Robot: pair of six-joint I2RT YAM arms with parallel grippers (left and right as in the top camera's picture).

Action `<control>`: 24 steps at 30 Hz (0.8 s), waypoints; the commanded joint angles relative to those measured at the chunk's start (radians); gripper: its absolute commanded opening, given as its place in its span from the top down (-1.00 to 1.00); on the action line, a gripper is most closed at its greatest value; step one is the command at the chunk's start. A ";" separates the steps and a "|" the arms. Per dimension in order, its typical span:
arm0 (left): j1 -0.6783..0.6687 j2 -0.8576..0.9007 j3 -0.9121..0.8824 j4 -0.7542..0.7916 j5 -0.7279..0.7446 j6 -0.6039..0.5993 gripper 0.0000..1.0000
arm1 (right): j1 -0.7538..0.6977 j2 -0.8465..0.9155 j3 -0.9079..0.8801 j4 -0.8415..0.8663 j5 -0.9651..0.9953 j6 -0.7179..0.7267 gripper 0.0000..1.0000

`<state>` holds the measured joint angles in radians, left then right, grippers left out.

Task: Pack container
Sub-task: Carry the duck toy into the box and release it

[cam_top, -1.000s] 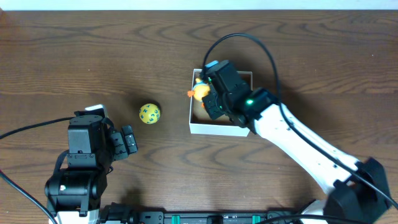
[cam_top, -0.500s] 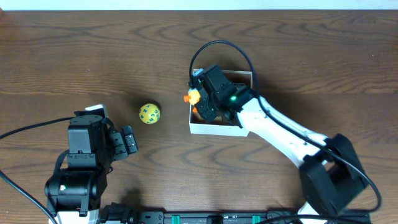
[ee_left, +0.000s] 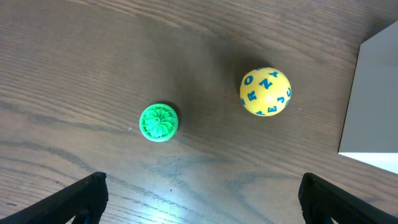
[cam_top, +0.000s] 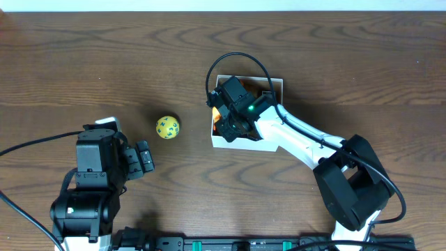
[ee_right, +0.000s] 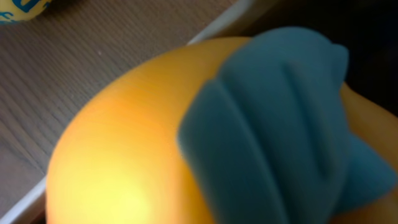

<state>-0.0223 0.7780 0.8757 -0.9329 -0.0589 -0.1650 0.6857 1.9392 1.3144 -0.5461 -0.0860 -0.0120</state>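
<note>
Underneath, a dark wood-grain table (cam_top: 83,63) bears the container (cam_top: 240,144); left hand (ee_left: 208,199) gapes empty, right hand (cam_top: 230,115): grip cannot be told.

— Can I see inside the container (cam_top: 221,144)?
— You hardly can: the right arm (cam_top: 300,136) covers most of it. In your right wrist view, the orange toy (ee_right: 118,155) over its rim is blurred and cropped.

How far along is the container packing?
Done: nothing clearly packed; the arm hides most of the container. In hand: right tool holds an orange toy low over its left side. Left: yellow ball and green toy lie on the table; left tool open.
</note>
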 commanded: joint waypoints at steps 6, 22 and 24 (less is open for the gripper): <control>0.004 -0.002 0.016 -0.002 -0.004 -0.013 -0.96 | -0.006 -0.029 -0.019 -0.011 0.098 -0.020 0.67; 0.004 -0.002 0.016 -0.002 -0.004 -0.013 -0.96 | -0.006 -0.240 -0.019 -0.020 0.168 -0.031 -0.08; 0.004 -0.002 0.016 -0.002 -0.004 -0.013 -0.96 | -0.006 -0.240 -0.019 -0.021 0.168 -0.031 -0.08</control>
<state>-0.0223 0.7780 0.8757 -0.9329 -0.0589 -0.1650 0.6849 1.7069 1.3014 -0.5644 0.0650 -0.0345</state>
